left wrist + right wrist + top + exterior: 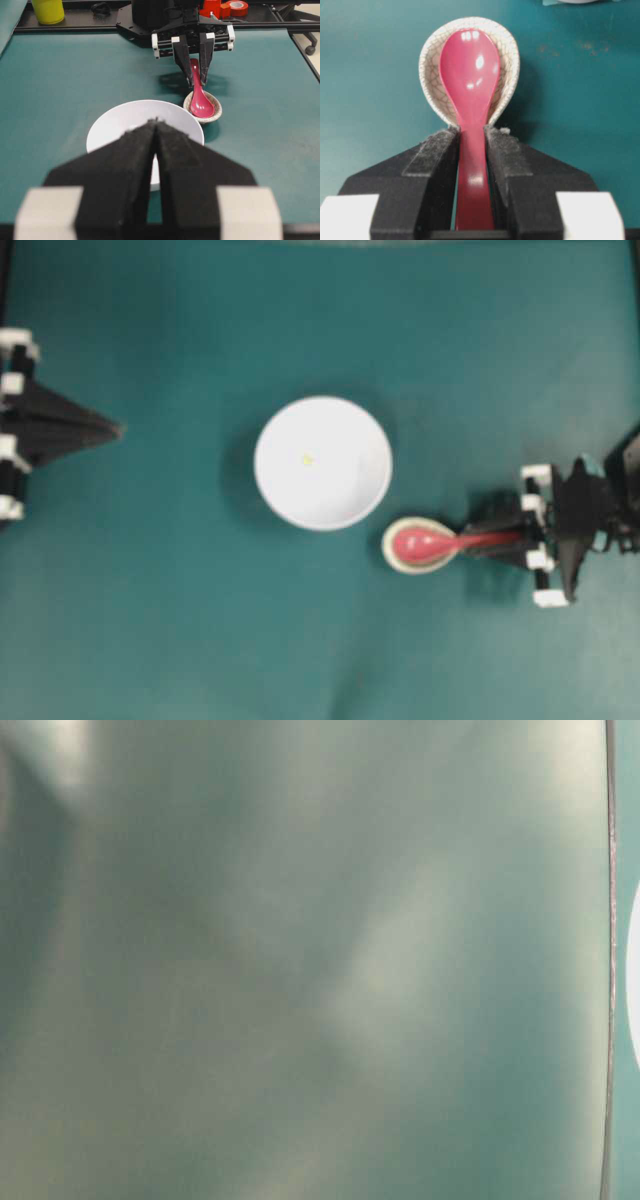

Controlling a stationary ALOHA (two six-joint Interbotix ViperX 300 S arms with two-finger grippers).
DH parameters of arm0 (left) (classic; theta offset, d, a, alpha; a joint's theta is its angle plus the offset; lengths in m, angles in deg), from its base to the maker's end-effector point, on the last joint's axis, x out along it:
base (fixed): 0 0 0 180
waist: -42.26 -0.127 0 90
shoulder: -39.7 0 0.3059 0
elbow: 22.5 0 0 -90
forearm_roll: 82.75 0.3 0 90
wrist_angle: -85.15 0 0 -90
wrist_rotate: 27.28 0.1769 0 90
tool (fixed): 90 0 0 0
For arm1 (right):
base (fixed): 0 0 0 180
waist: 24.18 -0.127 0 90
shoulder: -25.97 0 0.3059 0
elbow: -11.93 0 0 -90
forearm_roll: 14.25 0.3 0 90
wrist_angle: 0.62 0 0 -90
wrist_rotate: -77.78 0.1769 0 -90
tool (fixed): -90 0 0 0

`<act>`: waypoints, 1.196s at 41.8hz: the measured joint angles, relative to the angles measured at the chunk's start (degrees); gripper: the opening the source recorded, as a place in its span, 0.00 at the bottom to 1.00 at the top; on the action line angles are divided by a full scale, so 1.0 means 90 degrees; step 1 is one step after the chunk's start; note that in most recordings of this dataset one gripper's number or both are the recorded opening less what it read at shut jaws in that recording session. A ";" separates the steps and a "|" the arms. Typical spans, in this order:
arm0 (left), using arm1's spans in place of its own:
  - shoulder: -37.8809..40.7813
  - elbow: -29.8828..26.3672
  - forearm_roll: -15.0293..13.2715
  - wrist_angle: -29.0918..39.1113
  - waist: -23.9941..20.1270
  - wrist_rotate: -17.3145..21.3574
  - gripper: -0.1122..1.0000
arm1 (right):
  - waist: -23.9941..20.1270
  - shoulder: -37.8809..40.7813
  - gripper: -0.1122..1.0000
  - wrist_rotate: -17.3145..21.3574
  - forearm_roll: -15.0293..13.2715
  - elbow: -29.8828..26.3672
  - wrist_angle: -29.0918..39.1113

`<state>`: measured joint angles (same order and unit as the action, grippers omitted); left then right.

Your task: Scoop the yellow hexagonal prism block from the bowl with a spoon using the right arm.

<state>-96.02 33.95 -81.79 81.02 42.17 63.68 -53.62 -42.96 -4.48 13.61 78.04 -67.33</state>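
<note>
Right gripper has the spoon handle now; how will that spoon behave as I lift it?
The spoon looks glossy, so it may slip between the right gripper's pads. It looks stiff, unlikely to bend. Held partway along the handle, the scoop may sag.

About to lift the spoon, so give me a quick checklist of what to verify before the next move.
1. Right gripper closed on the spoon handle: ok.
2. Spoon scoop resting in the small speckled dish, not yet lifted: ok.
3. Yellow block lying in the white bowl: ok.
4. Left gripper shut, away from the bowl: ok.
5. Grip firm enough to lift: cannot tell.
</note>
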 measured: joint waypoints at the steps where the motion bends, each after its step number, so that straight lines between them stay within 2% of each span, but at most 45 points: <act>1: 0.0000 0.0000 -0.0010 -0.0010 0.0000 0.0000 0.11 | 0.0000 -0.0010 0.30 0.0000 0.0000 -0.0010 0.0000; 10: 0.0000 0.0000 0.0000 0.0000 0.0000 -0.0029 0.11 | 0.0010 -0.0713 0.30 -0.0078 0.0000 0.0029 0.0332; 18: 0.0000 0.0000 0.0000 0.0029 0.0000 -0.0049 0.11 | 0.0313 -0.1807 0.30 -0.0547 0.0000 -0.0059 0.1367; 26: 0.0000 0.0000 0.0000 0.0195 0.0000 -0.0049 0.11 | 0.1104 -0.3105 0.30 -0.1221 0.0000 -0.0586 0.3428; 34: 0.0000 0.0000 0.0000 0.0205 0.0000 -0.0020 0.11 | 0.1963 -0.3936 0.30 -0.1572 0.0000 -0.1387 0.5615; 44: 0.0000 0.0000 -0.0010 0.0205 0.0000 0.0000 0.11 | 0.3213 -0.4170 0.30 -0.1680 -0.0146 -0.2412 0.8018; 50: 0.0000 0.0000 -0.0010 0.0215 0.0000 0.0000 0.11 | 0.3740 -0.4102 0.30 -0.1680 -0.0332 -0.2920 0.9063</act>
<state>-96.02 33.95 -81.87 82.96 42.17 63.68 -19.96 -79.88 -19.60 10.62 51.76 14.23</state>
